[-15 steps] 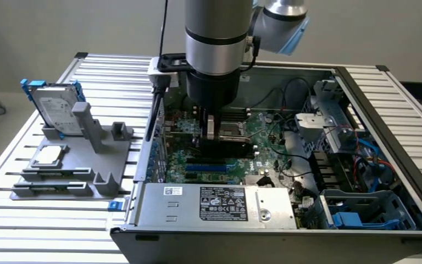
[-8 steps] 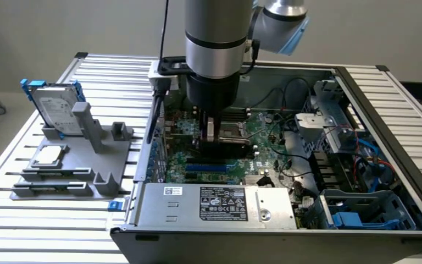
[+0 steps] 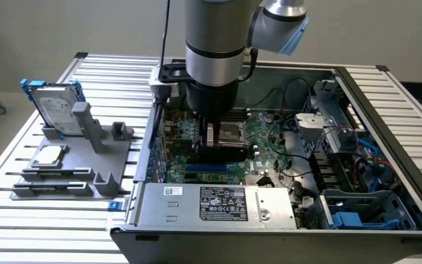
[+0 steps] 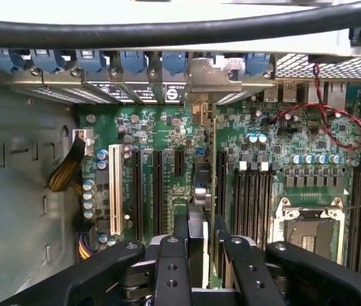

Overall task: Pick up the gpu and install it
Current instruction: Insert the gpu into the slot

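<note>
Gripper [image 4: 200, 224] is down inside the PC case [image 3: 270, 246], fingers clamped on the gpu [image 4: 213, 159]. Card stands on edge over the motherboard [image 4: 161, 127] w/ its silver bracket [image 4: 215, 80] at the rear slot row. Looks lined up w/ a slot, poss. partly in, can't tell. Hard drive [image 3: 50, 107] & processor chip [image 3: 50, 155] sit on the grey fixture [image 3: 101, 170] outside the case, ext. view's left
</note>
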Robot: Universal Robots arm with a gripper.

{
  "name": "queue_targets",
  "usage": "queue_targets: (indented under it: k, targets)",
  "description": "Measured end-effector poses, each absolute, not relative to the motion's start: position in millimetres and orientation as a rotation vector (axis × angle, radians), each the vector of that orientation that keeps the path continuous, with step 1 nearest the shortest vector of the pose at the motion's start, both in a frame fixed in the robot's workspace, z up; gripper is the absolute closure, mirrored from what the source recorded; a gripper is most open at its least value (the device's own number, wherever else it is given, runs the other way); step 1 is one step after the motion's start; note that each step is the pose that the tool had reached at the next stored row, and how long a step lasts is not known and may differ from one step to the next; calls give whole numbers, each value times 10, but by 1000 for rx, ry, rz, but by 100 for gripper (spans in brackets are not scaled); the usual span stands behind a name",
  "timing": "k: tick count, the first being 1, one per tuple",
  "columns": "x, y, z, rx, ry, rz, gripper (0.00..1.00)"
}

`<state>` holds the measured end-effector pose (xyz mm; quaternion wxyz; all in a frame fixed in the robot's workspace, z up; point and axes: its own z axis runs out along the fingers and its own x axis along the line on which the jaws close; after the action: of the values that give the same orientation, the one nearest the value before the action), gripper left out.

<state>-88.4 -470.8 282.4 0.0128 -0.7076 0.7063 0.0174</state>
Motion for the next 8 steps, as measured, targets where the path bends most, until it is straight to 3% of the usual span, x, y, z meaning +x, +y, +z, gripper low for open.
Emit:
queue_targets:
  k: [8]
  targets:
    - [-879, -4707, 2746, -2229, 2189, 66, 73]
